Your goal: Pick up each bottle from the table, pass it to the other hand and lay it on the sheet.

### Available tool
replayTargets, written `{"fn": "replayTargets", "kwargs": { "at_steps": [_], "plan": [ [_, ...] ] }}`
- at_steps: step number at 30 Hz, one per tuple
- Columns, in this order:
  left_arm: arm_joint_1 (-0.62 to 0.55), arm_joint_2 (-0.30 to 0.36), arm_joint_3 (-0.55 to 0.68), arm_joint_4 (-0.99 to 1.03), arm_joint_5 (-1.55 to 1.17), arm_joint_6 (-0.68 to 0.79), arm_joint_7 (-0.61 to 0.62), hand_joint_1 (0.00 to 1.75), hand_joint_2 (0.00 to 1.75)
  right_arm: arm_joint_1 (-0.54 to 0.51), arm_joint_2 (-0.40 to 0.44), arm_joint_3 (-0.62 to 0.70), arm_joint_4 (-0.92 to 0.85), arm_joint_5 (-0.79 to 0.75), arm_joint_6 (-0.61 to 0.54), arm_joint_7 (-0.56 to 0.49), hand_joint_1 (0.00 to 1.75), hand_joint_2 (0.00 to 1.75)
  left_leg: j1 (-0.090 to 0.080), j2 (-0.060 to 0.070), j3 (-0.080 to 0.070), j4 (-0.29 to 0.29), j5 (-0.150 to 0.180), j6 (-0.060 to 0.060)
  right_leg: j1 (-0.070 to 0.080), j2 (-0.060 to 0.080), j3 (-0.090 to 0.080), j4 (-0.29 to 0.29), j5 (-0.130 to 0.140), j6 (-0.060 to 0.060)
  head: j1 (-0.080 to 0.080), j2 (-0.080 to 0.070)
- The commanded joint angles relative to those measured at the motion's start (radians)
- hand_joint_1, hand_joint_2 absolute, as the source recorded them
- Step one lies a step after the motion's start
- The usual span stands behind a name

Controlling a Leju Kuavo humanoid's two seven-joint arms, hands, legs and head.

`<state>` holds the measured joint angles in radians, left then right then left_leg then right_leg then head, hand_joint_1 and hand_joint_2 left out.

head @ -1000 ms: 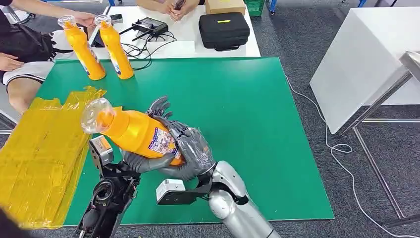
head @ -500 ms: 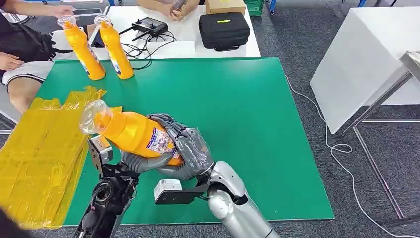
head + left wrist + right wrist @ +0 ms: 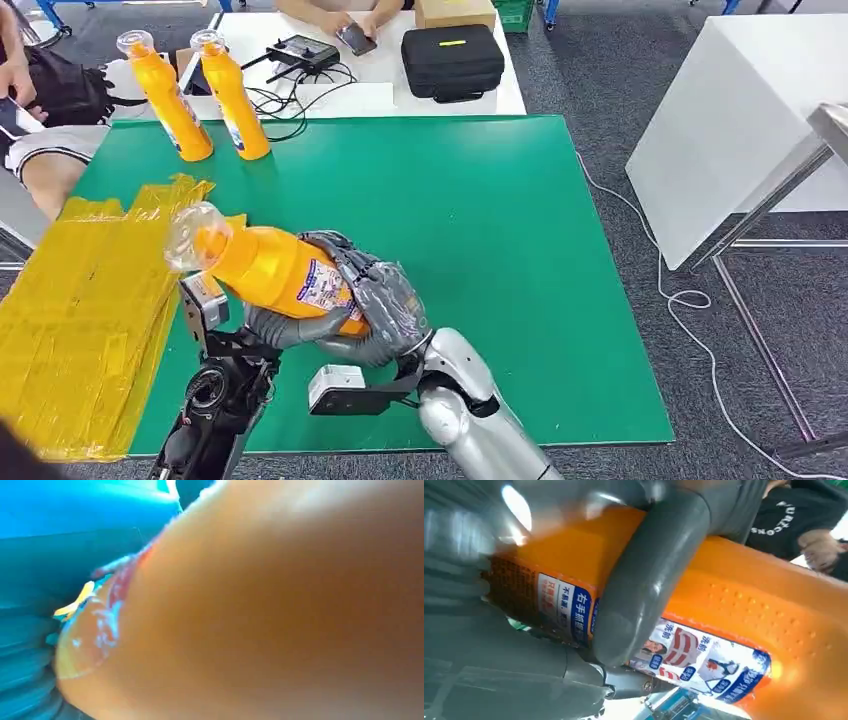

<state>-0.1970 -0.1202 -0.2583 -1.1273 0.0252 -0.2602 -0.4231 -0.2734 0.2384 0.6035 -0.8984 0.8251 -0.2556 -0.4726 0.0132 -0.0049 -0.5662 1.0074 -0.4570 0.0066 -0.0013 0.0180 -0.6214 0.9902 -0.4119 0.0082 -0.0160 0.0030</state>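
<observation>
Orange bottle (image 3: 275, 272) sits mid-handover, right hand (image 3: 385, 305) and left hand (image 3: 290, 328) both clamped on it; next, seemingly, the right lets go.

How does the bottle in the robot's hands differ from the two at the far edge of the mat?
The held bottle lies tilted above the mat, gripped by the right hand; the two far bottles stand upright on the green mat, untouched. The held one's cap points toward the yellow sheet. All are orange with clear caps.
</observation>
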Motion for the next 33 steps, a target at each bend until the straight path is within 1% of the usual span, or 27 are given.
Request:
{"fn": "replayTargets", "kwargs": {
  "at_steps": [1,2,5,6,7,9,11,12,13,14,16,17,18,19,21,22,27,28,29,31,32,33],
  "plan": [
    [-0.098,-0.023,0.039,0.075,0.016,0.019,0.01,1.75,1.75,0.027,-0.023,0.062,0.028,0.025,-0.026,-0.001,0.0,1.75,0.001,-0.004,0.005,-0.002,-0.001,0.0,0.001,-0.005,0.006,-0.002,-0.002,0.001,-0.001,0.0],
    [-0.1,-0.023,0.042,0.077,0.019,0.021,0.01,1.75,1.75,0.027,-0.023,0.061,0.029,0.026,-0.029,0.001,0.0,1.75,0.001,-0.004,0.003,-0.001,0.0,0.0,0.001,-0.005,0.004,-0.001,-0.001,0.0,0.0,0.0],
    [-0.101,-0.022,0.05,0.081,0.026,0.021,0.007,1.75,1.75,0.028,-0.023,0.058,0.029,0.028,-0.038,0.003,0.0,1.75,0.001,-0.004,0.005,-0.002,-0.001,0.0,0.001,-0.006,0.007,-0.002,-0.002,0.001,0.0,0.0],
    [-0.101,-0.024,0.051,0.08,0.028,0.02,0.007,1.75,1.75,0.028,-0.024,0.058,0.03,0.029,-0.039,0.003,0.0,1.75,0.001,-0.003,0.003,-0.001,0.0,0.0,0.001,-0.005,0.004,-0.001,-0.001,0.0,0.0,0.0],
    [-0.1,-0.027,0.057,0.074,0.03,0.019,0.006,1.75,1.75,0.026,-0.026,0.06,0.035,0.028,-0.044,0.004,0.0,1.75,0.001,-0.004,0.006,-0.002,-0.001,0.0,0.001,-0.006,0.007,-0.002,-0.002,0.001,0.0,0.0],
    [-0.099,-0.028,0.061,0.07,0.031,0.02,0.006,1.75,1.75,0.026,-0.026,0.06,0.037,0.027,-0.045,0.003,0.0,1.75,0.001,-0.004,0.006,-0.002,-0.001,0.0,0.001,-0.006,0.008,-0.002,-0.002,0.001,0.0,0.0],
    [-0.088,-0.025,0.068,0.056,0.03,0.023,0.007,1.75,1.75,0.026,-0.024,0.061,0.042,0.025,-0.05,0.002,0.0,1.75,0.0,-0.003,0.003,-0.001,0.0,0.0,0.001,-0.004,0.004,-0.001,-0.001,0.0,0.0,0.0],
    [-0.083,-0.023,0.069,0.056,0.031,0.023,0.007,1.75,1.75,0.026,-0.024,0.062,0.042,0.025,-0.05,0.002,0.0,1.75,0.001,-0.004,0.006,-0.002,-0.001,0.0,0.001,-0.006,0.007,-0.002,-0.002,0.001,0.0,0.0],
    [-0.083,-0.023,0.069,0.056,0.031,0.023,0.007,1.75,1.75,0.026,-0.024,0.062,0.042,0.025,-0.05,0.002,0.0,1.75,0.001,-0.002,0.003,-0.001,-0.001,0.0,0.001,-0.004,0.004,-0.001,-0.001,0.0,0.0,0.0],
    [-0.083,-0.023,0.069,0.056,0.031,0.023,0.007,1.75,1.75,0.026,-0.024,0.062,0.042,0.025,-0.05,0.002,0.0,1.75,0.001,-0.003,0.006,-0.002,-0.001,0.0,0.001,-0.004,0.007,-0.002,-0.002,0.001,0.0,0.0],
    [-0.083,-0.023,0.069,0.056,0.031,0.023,0.007,1.75,1.75,0.026,-0.024,0.062,0.042,0.025,-0.05,0.002,0.0,1.75,0.001,-0.002,0.003,-0.001,-0.001,0.0,0.001,-0.003,0.004,-0.001,-0.001,0.0,0.0,0.0],
    [-0.083,-0.023,0.069,0.056,0.031,0.023,0.007,1.75,1.75,0.026,-0.024,0.062,0.042,0.025,-0.05,0.002,0.0,1.75,0.001,-0.003,0.005,-0.002,-0.001,0.0,0.001,-0.005,0.007,-0.002,-0.002,0.001,0.0,0.0],
    [-0.083,-0.023,0.069,0.056,0.031,0.023,0.007,1.75,1.75,0.026,-0.024,0.062,0.042,0.025,-0.05,0.002,0.0,1.75,0.001,-0.003,0.003,-0.001,-0.001,0.0,0.001,-0.004,0.004,-0.001,-0.001,0.0,0.0,0.0],
    [-0.083,-0.023,0.069,0.056,0.031,0.023,0.007,1.75,1.75,0.026,-0.024,0.062,0.042,0.025,-0.05,0.002,0.0,1.75,0.001,-0.003,0.005,-0.002,-0.001,0.0,0.001,-0.005,0.006,-0.002,-0.002,0.001,0.0,0.0],
    [-0.083,-0.023,0.069,0.056,0.031,0.023,0.007,1.75,1.75,0.026,-0.024,0.062,0.042,0.025,-0.05,0.002,0.0,1.75,0.001,-0.002,0.003,-0.001,-0.001,0.0,0.001,-0.003,0.004,-0.001,-0.001,0.0,0.0,0.0],
    [-0.077,-0.026,0.074,0.046,0.031,0.023,0.007,1.75,1.75,0.025,-0.024,0.062,0.044,0.023,-0.055,0.004,0.0,1.75,0.001,-0.003,0.005,-0.002,-0.001,0.0,0.001,-0.005,0.007,-0.002,-0.002,0.001,0.0,0.0],
    [-0.081,-0.026,0.085,0.053,0.035,0.023,0.011,1.75,1.75,0.031,-0.023,0.062,0.031,0.02,-0.06,0.011,0.0,1.75,0.001,-0.002,0.003,-0.001,-0.001,0.0,0.001,-0.004,0.004,-0.001,-0.001,0.0,0.0,0.0],
    [-0.082,-0.028,0.09,0.055,0.036,0.024,0.012,1.75,1.75,0.032,-0.022,0.062,0.026,0.021,-0.059,0.016,0.0,1.75,0.001,-0.003,0.005,-0.002,-0.001,0.0,0.001,-0.004,0.007,-0.002,-0.002,0.001,0.0,0.0],
    [-0.083,-0.027,0.091,0.055,0.036,0.024,0.012,1.75,1.75,0.031,-0.021,0.061,0.025,0.021,-0.058,0.017,0.0,1.75,0.001,-0.002,0.003,-0.001,-0.001,0.0,0.001,-0.003,0.004,-0.001,-0.001,0.0,0.0,0.0],
    [-0.084,-0.028,0.099,0.054,0.039,0.026,0.015,1.75,1.75,0.03,-0.018,0.059,0.022,0.02,-0.059,0.02,0.0,1.75,0.001,-0.003,0.008,-0.002,-0.002,0.0,0.001,-0.005,0.009,-0.002,-0.003,0.001,0.0,0.0],
    [-0.083,-0.029,0.105,0.055,0.042,0.027,0.017,1.75,1.75,0.03,-0.017,0.058,0.02,0.019,-0.063,0.02,0.0,1.75,0.001,-0.002,0.003,-0.001,-0.001,0.0,0.001,-0.003,0.004,-0.001,-0.001,0.0,0.0,0.0],
    [-0.084,-0.029,0.112,0.056,0.045,0.029,0.019,1.75,1.75,0.031,-0.017,0.055,0.017,0.017,-0.068,0.02,0.0,1.75,0.001,-0.003,0.005,-0.002,-0.001,0.0,0.001,-0.004,0.006,-0.002,-0.002,0.001,0.0,0.0]
  ]
}}
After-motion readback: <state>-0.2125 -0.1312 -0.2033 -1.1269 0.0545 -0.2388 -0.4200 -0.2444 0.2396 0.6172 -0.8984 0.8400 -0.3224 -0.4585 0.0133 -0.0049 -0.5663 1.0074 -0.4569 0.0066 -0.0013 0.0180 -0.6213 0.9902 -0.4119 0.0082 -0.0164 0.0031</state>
